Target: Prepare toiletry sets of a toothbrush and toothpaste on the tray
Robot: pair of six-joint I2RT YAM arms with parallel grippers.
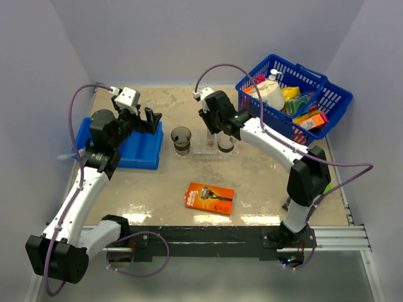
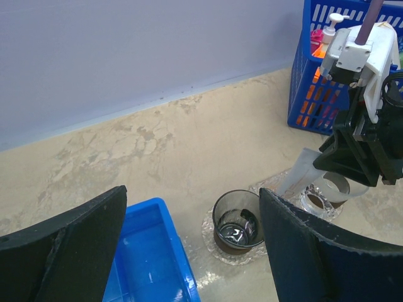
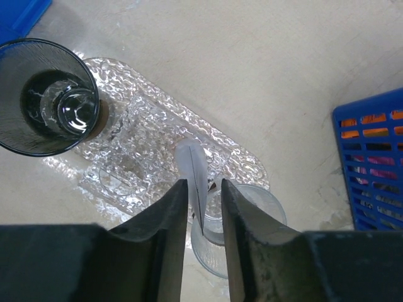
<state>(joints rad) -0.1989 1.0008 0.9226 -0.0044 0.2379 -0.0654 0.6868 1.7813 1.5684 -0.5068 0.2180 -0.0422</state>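
1. Lilac walls enclose a beige mottled bench (image 1: 252,182). A blue wire basket (image 1: 296,94) sits at the upper right and an orange razor pack (image 1: 210,197) lies at lower centre.
2. The tray (image 3: 157,126), clear and textured, lies mid-frame. A dark cup (image 3: 44,94) stands on its left end and a clear cup (image 3: 258,207) at its right end.
3. The right tool (image 3: 204,189) is narrow, opening around the toothpaste (image 3: 191,167), a pale flat tube, above the tray beside the clear cup.
4. The left tool (image 2: 195,245) is spread wide with nothing in it, over the blue bin (image 2: 148,258) at the left.
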